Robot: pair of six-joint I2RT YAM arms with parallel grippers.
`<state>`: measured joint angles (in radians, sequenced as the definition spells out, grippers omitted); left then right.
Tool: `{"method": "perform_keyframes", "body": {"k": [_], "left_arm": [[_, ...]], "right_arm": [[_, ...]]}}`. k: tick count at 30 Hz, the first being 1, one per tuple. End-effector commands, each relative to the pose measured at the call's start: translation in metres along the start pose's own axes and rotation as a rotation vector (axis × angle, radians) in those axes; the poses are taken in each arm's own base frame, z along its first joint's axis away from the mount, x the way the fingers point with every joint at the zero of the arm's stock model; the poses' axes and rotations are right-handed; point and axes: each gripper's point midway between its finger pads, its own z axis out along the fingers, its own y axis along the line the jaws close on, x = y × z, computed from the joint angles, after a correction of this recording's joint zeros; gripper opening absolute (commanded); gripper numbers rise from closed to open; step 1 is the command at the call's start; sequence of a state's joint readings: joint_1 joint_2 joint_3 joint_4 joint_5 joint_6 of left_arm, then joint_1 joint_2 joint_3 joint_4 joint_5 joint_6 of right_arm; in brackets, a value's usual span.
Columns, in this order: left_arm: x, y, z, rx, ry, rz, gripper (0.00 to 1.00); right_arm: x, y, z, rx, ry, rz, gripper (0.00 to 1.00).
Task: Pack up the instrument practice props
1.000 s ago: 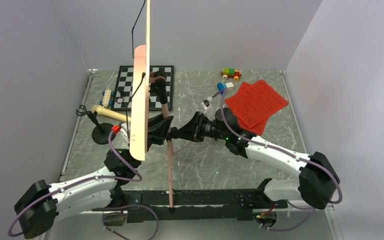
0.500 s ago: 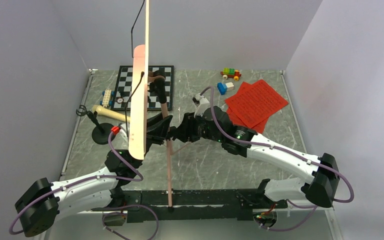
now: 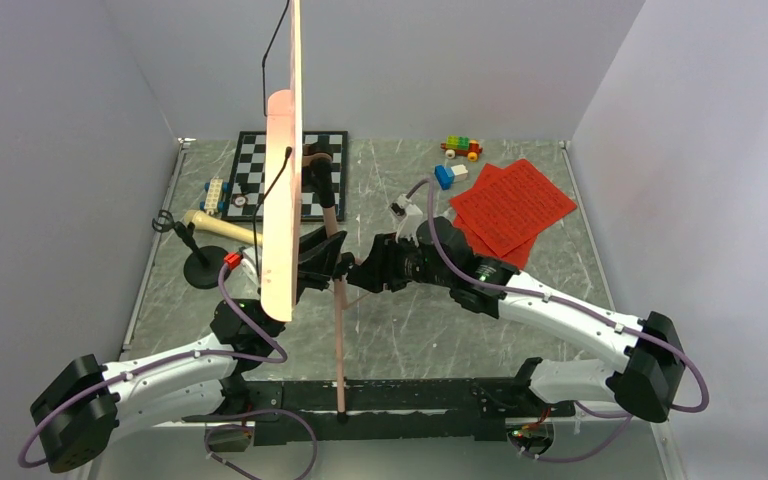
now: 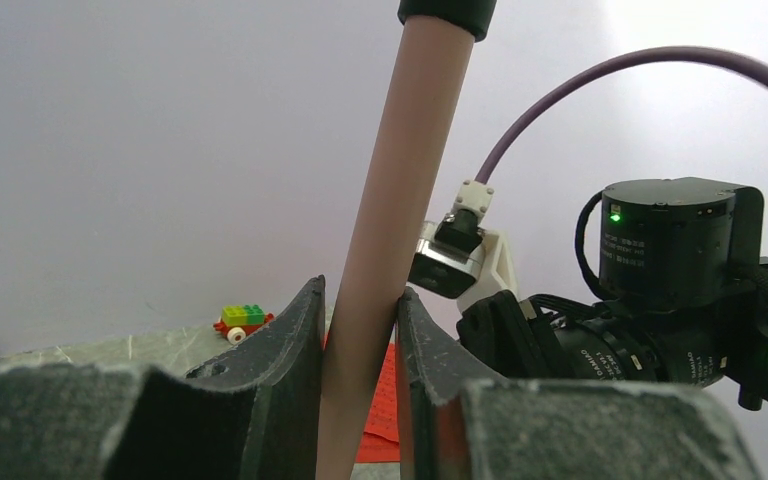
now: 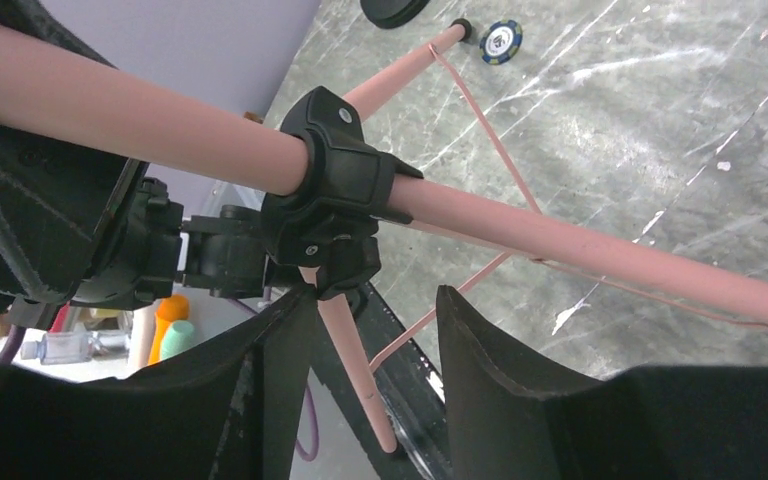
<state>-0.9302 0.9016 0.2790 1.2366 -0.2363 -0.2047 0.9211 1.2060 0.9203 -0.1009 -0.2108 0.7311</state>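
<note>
Grey marble-look table (image 3: 560, 300) under the lot. Biggest thing on it by far: tall pink perforated tripod music stand (image 3: 280, 200), upright near the middle, its desk edge-on to the top camera, pole dropping toward the near edge.

Left gripper (image 3: 320, 262) clamped tight on the pole of that stand. Both fingers (image 4: 290, 340) pressed flat against the pink tube in the left wrist view.

Right gripper (image 3: 362, 272) just beside it on the other side of the pole, about half open and closing, gripping nothing. In the right wrist view, 2 black fingers (image 5: 280, 350) parted under a chunky black plastic collar (image 5: 330, 190) on the pole, with 1 thin pink leg (image 5: 355, 370) slanting down between them. Contact with that leg hard to call from here, probably none.

Black-and-white chessboard (image 3: 250, 165) flat at the far left, partly behind the stand. Red sheet-music pages (image 3: 510, 205) loosely stacked at the far right, well apart from the stand.

Cream rod with a flared end near the left edge, lying roughly level, with a black round base (image 3: 203, 272) just beside it on the near side.

Small coloured toy bricks (image 3: 461, 148) at the far edge near the red pages, plus 1 blue brick (image 3: 444, 175) a bit closer in.
</note>
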Motion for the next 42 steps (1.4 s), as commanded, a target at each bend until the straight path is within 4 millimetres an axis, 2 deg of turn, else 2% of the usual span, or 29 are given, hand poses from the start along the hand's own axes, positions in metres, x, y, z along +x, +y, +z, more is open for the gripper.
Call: {"method": "perform_keyframes", "body": {"k": [1,4,8,13,14,15,18,20,24,29,34,39,42], "left_arm": [[0.139,0.041,-0.069,-0.147,0.523,0.065,0.0],[0.142,0.041,-0.071,-0.146,0.53,0.057,0.0],[0.146,0.039,-0.075,-0.145,0.548,0.054,0.0],[0.154,0.04,-0.082,-0.149,0.572,0.052,0.0],[0.156,0.04,-0.083,-0.15,0.576,0.051,0.0],[0.158,0.04,-0.084,-0.149,0.581,0.051,0.0],[0.165,0.039,-0.087,-0.143,0.605,0.063,0.0],[0.171,0.037,-0.088,-0.144,0.626,0.084,0.0],[0.175,0.034,-0.091,-0.143,0.628,0.087,0.0],[0.184,0.03,-0.094,-0.134,0.65,0.083,0.0],[0.193,0.025,-0.097,-0.127,0.669,0.076,0.0],[0.198,0.018,-0.096,-0.11,0.676,0.069,0.0],[0.199,0.014,-0.096,-0.097,0.683,0.064,0.0]], "right_arm": [[-0.02,0.015,-0.006,-0.049,-0.107,-0.117,0.48],[-0.025,0.011,-0.002,-0.027,-0.126,-0.209,0.34],[-0.033,0.018,-0.003,-0.011,-0.194,-0.357,0.19],[-0.037,0.01,-0.01,0.172,-0.245,-0.587,0.14],[-0.039,0.007,-0.013,0.208,-0.249,-0.609,0.17],[-0.041,0.004,-0.018,0.235,-0.253,-0.614,0.25],[-0.049,0.003,-0.034,0.261,-0.293,-0.602,0.55],[-0.057,0.008,-0.046,0.244,-0.355,-0.582,0.63],[-0.072,0.019,-0.07,0.18,-0.509,-0.547,0.7],[-0.101,0.047,-0.096,0.084,-0.699,-0.536,0.79],[-0.121,0.069,-0.088,0.075,-0.713,-0.574,0.86],[-0.14,0.088,-0.082,0.057,-0.769,-0.608,0.86],[-0.157,0.091,-0.077,0.103,-0.809,-0.609,0.86]]}}
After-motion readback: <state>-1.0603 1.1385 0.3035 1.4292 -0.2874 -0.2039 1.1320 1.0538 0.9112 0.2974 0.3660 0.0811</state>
